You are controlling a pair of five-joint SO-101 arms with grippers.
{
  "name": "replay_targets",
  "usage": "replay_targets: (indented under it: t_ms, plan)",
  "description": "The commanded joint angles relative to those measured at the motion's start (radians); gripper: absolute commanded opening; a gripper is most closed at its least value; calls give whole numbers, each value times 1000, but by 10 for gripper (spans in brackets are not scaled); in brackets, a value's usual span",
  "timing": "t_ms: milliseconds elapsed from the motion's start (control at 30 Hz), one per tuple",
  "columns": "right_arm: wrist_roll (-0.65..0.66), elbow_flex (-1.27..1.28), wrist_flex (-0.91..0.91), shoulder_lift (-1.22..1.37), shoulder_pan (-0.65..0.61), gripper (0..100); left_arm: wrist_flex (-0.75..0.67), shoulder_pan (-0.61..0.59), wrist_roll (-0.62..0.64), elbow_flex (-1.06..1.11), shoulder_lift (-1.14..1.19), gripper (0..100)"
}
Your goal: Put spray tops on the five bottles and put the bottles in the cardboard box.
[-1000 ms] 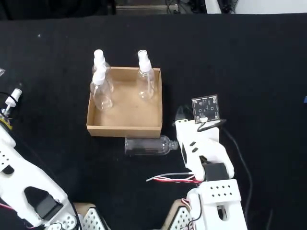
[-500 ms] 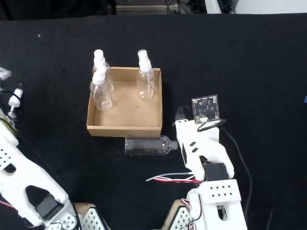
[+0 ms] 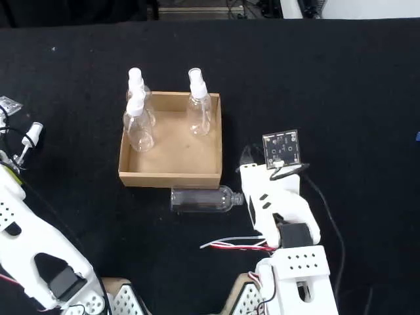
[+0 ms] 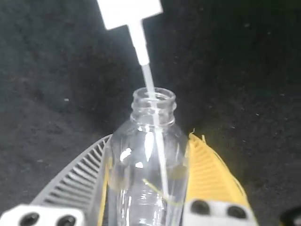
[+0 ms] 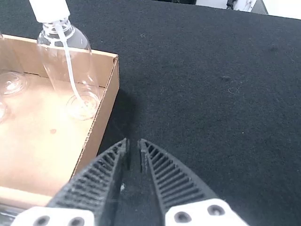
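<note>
My left gripper (image 4: 150, 141) is closing on a clear bottle (image 4: 146, 174) at the table's far left edge. A white spray top (image 4: 129, 12) stands raised above the bottle's neck, with its tube reaching down inside; in the high view this spray top (image 3: 31, 134) tilts rightward. The cardboard box (image 3: 170, 177) holds three bottles with spray tops (image 3: 140, 128) (image 3: 136, 85) (image 3: 199, 108). One capless bottle (image 3: 202, 200) lies on its side just in front of the box. My right gripper (image 5: 134, 143) is shut on nothing, beside the box's right front corner (image 5: 101, 117).
The right arm's body (image 3: 279, 210) stands right of the lying bottle, with loose red and white wires (image 3: 230, 244) trailing in front of it. Black cloth covers the table, with free room behind and to the right of the box.
The spray top at the left gripper has shifted rightward and tilted over the last second. The right arm, the box and the lying bottle have not moved.
</note>
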Motion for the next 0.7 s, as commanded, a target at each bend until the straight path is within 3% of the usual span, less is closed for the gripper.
replay_targets:
  t_ms: [0, 233, 667]
  plan:
    - [0, -10, -17, -30, -8, 15, 69, 12, 0, -31, -38, 46]
    - [0, -10, -17, -30, -8, 15, 78, -25, 135, -116, -64, 30]
    - [0, -12, -17, -30, -8, 15, 75, -8, 189, 194, -381, 30]
